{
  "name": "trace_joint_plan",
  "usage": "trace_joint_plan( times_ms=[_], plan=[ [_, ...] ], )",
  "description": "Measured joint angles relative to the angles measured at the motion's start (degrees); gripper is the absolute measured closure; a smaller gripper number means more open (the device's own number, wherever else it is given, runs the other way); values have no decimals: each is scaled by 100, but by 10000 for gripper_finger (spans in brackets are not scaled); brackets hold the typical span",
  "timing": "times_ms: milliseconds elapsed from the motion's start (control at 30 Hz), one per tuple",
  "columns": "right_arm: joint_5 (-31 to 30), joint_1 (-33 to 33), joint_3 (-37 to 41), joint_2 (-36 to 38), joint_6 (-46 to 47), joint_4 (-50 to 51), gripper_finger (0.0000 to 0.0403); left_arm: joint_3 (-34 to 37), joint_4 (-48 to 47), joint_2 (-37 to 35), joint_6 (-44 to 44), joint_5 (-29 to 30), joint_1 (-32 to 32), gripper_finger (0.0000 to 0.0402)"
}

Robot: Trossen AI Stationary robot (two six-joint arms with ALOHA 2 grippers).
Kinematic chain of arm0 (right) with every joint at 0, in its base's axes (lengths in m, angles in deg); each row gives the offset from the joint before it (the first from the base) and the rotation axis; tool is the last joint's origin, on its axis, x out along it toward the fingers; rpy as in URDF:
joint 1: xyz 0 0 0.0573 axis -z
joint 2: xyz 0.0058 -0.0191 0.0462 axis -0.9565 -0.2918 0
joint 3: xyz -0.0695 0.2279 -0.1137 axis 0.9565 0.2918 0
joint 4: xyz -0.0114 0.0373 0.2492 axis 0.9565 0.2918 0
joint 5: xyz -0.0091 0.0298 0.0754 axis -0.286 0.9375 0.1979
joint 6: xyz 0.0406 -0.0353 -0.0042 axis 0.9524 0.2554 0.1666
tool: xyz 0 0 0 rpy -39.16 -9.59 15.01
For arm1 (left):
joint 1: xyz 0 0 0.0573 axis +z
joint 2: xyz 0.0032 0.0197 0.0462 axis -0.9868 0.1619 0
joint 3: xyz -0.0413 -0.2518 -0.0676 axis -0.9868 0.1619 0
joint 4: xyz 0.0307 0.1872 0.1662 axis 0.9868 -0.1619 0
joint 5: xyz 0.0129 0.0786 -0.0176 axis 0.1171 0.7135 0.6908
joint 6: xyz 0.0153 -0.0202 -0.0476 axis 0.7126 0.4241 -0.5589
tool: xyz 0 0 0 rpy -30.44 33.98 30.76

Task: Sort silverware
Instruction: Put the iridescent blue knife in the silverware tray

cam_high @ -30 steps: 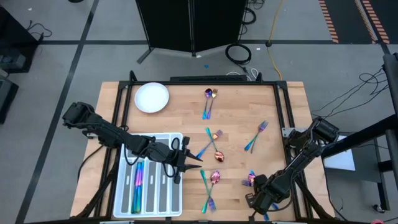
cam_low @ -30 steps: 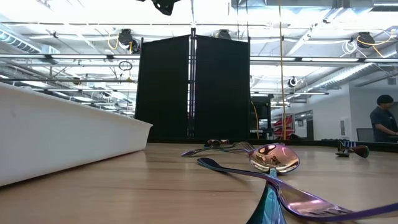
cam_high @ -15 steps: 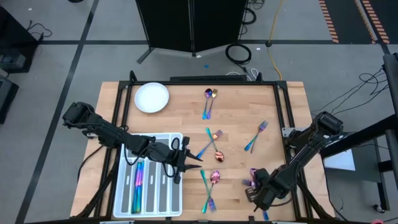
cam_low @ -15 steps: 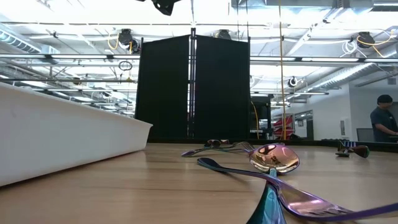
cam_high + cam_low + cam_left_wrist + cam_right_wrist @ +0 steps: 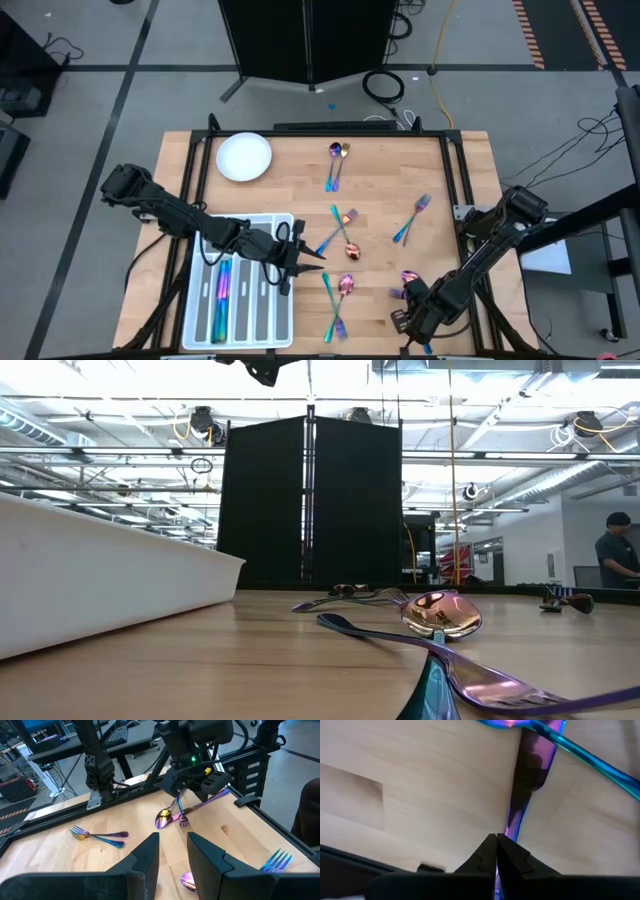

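Iridescent silverware lies in small groups on the wooden table: a pair at the far middle (image 5: 337, 165), pieces at the centre (image 5: 340, 230), a fork toward the right (image 5: 412, 218), crossed pieces near the front (image 5: 337, 300). More pieces lie in the white tray (image 5: 268, 318) at the front left. My right gripper (image 5: 410, 303) is at the front right, shut and empty above a purple piece (image 5: 525, 795). My left gripper (image 5: 318, 263) hovers open beside the tray's right edge, with nothing between its fingers (image 5: 150, 852). My right gripper's closed fingertips are above the purple piece's narrow end (image 5: 508, 831), coming steeply from above. The piece runs away from the fingers and widens. Its far end (image 5: 163, 817) rests low by the table beside a fork (image 5: 185, 823), under a blue piece (image 5: 600, 767) that crosses it.
A white round plate (image 5: 244, 157) sits at the far left corner. The tray's white wall (image 5: 100, 585) fills the left of the low view, with a spoon (image 5: 440, 615) close in front. Black rails frame the table. A person (image 5: 615, 555) stands far off.
My right gripper has tipped slightly while staying shut and empty above the purple piece, whose far end has shifted a little away from the table's near edge. My left gripper has kept still.
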State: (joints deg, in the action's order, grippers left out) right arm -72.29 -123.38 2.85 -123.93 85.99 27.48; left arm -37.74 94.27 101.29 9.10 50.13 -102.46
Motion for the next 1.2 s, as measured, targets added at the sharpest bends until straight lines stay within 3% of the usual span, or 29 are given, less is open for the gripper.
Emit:
trace_joint_plan(
  times_ms=[533,967,1200],
  plan=[
    [260,80,-18,-201,-258,517,403,0,-10,0,-17,0,0,299],
    [14,766,-18,-195,-1125,1425,403,0,-5,0,-13,0,1,299],
    [-296,593,-295,105,-914,1513,403,0,-5,0,7,0,1,299]
  ],
)
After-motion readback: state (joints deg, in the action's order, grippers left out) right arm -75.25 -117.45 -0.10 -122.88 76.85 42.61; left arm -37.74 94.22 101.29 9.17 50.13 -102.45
